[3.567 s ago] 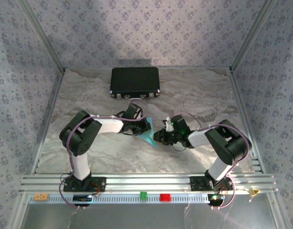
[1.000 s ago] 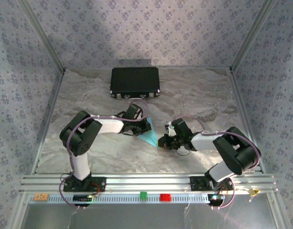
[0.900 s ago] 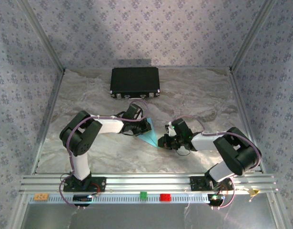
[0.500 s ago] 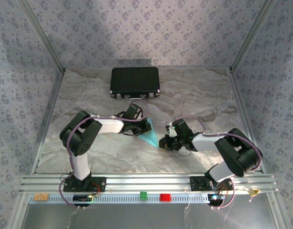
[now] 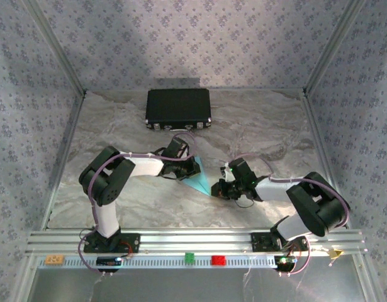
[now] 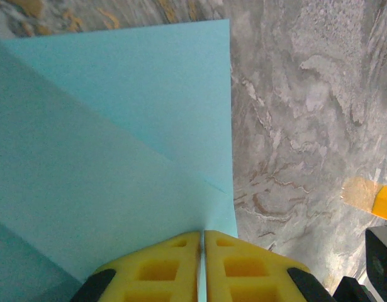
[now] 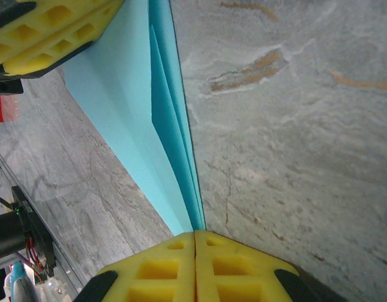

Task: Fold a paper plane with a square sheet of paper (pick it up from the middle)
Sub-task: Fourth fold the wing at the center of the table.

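1. top view: the blue paper (image 5: pixel 198 178), folded into a narrow triangle with its point toward the near edge, is about the middle of the bench (image 5: pixel 269 126), between the two arms.
2. top view: the left pincer (image 5: pixel 192 167) reaches in from the left side and meets the paper's wide far end. the right pincer (image 5: pixel 216 189) comes in from the right side and meets its pointed near end. the jaws are too small here to tell how they stand.
3. top view: a black case (image 5: pixel 178 107) lies by the far edge, left of the middle, well apart from the paper. a red block (image 5: pixel 218 260) and a green block (image 5: pixel 189 257) sit on the rail along the near edge.
4. left wrist view: the left pincer (image 6: pixel 202 236) is narrow, and its yellow fingers (image 6: pixel 158 267) are pressed together with the paper (image 6: pixel 117 157) nipped between them. the sheet spreads away from the grip in overlapping layers, with a slanted fold edge crossing it. grey marbled bench (image 6: pixel 294 113) shows to the right.
5. right wrist view: the right pincer (image 7: pixel 194 238) is also narrow, its pads closed on the paper's sharp tip. the paper (image 7: pixel 130 119) runs away from the grip as several stacked layers seen on edge, widening toward the left pincer (image 7: pixel 48 31), whose yellow pads clamp the other end at the top left. whether the paper touches the bench (image 7: pixel 294 138) i cannot tell.
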`<state>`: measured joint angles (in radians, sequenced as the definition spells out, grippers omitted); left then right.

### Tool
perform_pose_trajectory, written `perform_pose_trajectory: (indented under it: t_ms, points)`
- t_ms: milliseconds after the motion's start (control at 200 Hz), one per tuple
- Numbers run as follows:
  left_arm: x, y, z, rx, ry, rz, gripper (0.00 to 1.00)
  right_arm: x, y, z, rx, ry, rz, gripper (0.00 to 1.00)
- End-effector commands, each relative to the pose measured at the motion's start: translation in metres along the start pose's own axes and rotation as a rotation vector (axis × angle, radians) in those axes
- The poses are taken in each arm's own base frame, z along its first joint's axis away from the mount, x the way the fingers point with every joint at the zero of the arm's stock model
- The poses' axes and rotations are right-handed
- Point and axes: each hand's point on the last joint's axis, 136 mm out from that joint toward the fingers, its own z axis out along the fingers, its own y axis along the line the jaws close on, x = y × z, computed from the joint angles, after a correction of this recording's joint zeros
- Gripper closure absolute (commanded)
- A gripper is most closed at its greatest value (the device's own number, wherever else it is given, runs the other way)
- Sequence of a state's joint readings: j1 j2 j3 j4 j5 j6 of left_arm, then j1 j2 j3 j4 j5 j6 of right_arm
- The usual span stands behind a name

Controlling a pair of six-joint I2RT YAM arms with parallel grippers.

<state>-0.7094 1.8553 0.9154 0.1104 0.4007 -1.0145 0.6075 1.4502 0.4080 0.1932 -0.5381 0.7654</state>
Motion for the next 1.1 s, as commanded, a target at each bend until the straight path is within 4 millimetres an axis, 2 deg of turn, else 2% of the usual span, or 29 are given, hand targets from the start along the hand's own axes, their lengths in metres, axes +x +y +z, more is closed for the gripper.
perform_pose_trajectory:
  t_ms: [0, 155, 495, 665, 800, 1004, 1094]
  points:
    - [0.008, 0.034, 0.007, -0.099, 0.015, -0.036, 0.89, 0.046, -0.045, -0.004, 0.162, 0.133, 0.102, 0.9]
    - [0.008, 0.034, 0.007, -0.098, 0.015, -0.037, 0.89, 0.049, -0.047, -0.005, 0.172, 0.142, 0.101, 0.94]
    - [0.009, 0.035, 0.007, -0.098, 0.018, -0.035, 0.89, 0.049, -0.047, -0.011, 0.199, 0.134, 0.092, 0.87]
    - [0.011, 0.035, 0.007, -0.097, 0.02, -0.034, 0.89, 0.047, -0.043, -0.014, 0.196, 0.133, 0.085, 0.87]
    - [0.01, 0.034, 0.006, -0.094, 0.02, -0.032, 0.89, 0.032, -0.025, -0.023, 0.165, 0.082, 0.054, 0.86]
    - [0.01, 0.032, 0.007, -0.094, 0.022, -0.029, 0.89, 0.001, 0.021, -0.034, 0.055, 0.023, -0.023, 0.86]
    - [0.011, 0.033, 0.007, -0.096, 0.024, -0.027, 0.89, -0.011, 0.033, -0.036, 0.032, -0.002, -0.051, 0.87]
